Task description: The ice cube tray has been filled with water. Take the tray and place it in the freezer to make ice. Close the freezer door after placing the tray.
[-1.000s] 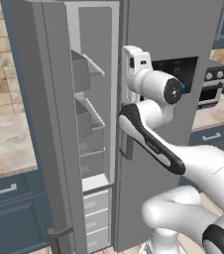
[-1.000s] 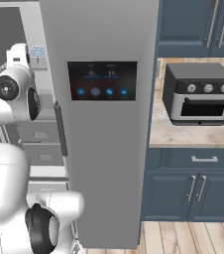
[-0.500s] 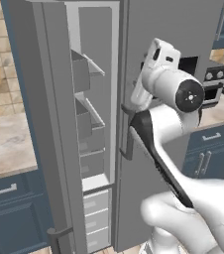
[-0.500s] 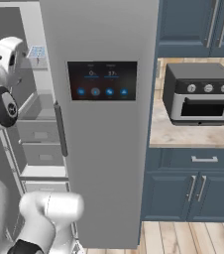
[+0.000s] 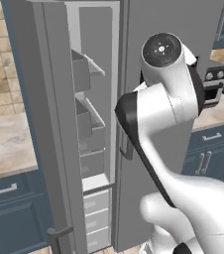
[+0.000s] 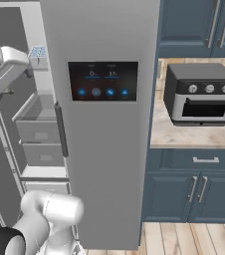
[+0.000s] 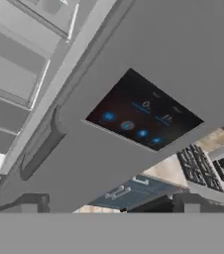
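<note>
While the gripper (image 7: 113, 204) hangs empty with jaws spread wide, facing the display door (image 7: 143, 119) | tray (image 6: 37, 52): on upper shelf of freezer (image 6: 35, 172), just beside gripper | freezer door (image 5: 37, 129): open, upright, off to gripper's left | judged next: swing it shut

A kitchen: tall grey freezer (image 6: 104, 149), blue cabinets (image 6: 194, 184), countertop toaster oven (image 6: 201, 94).

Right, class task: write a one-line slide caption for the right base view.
Ice cube tray on a shelf inside the open freezer, beside the shut door with black display panel; toaster oven on counter.
</note>
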